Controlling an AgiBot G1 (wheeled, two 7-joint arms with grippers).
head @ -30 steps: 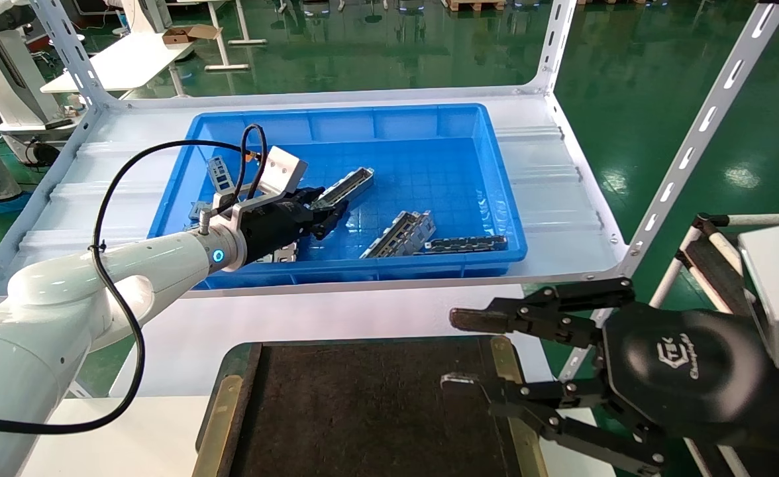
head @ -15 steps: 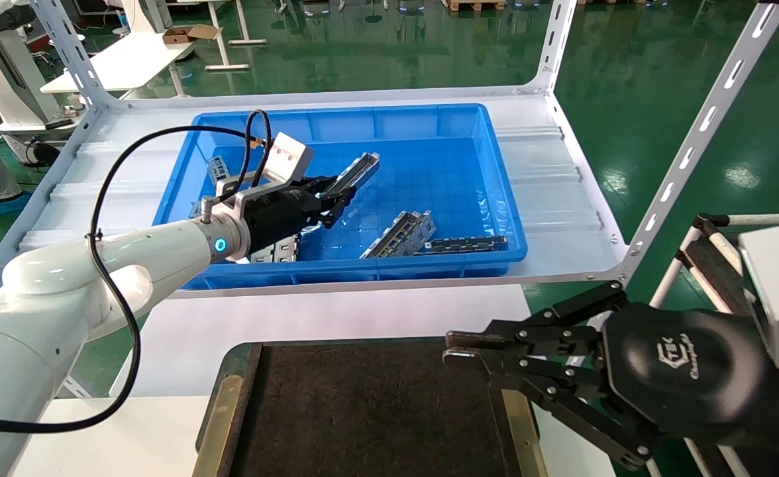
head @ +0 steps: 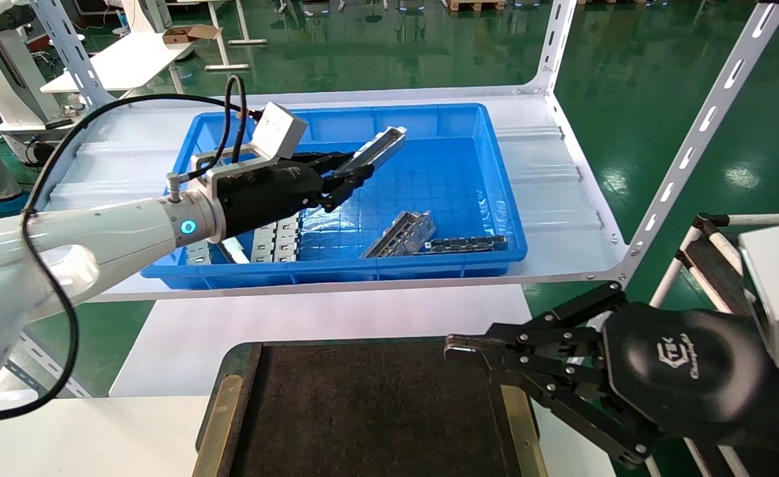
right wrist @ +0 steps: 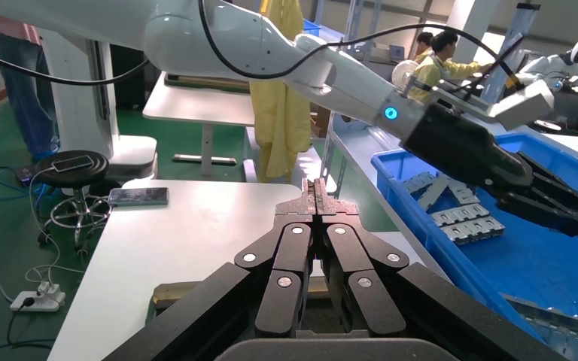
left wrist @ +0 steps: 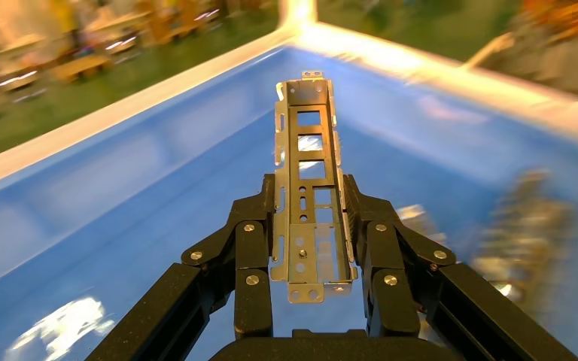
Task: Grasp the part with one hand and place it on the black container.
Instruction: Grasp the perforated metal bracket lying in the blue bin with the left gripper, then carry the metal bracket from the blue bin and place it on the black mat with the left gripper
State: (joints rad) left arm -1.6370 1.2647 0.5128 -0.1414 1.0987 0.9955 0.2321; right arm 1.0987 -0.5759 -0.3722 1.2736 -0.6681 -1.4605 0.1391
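My left gripper [head: 348,173] is shut on the part [head: 377,148], a long silver-grey channel with rectangular cut-outs. It holds the part in the air above the blue bin [head: 503,199], pointing up and away. In the left wrist view the part [left wrist: 308,162] sits clamped between the two black fingers [left wrist: 254,226]. The black container [head: 369,411], a flat dark felt tray with brass side strips, lies at the near edge of the head view, empty. My right gripper [head: 456,346] is shut and empty, hovering over the tray's far right corner; it also shows in the right wrist view [right wrist: 316,197].
In the bin lie another channel part [head: 403,233], a dark chain-like strip [head: 466,244] and flat silver plates [head: 277,240]. The bin stands on a white shelf [head: 562,165] with slotted uprights [head: 701,132]. A white table [head: 297,318] carries the tray.
My left gripper has risen out of the bin with the part, moving up and to the right. My right gripper's fingers have closed from open to shut.
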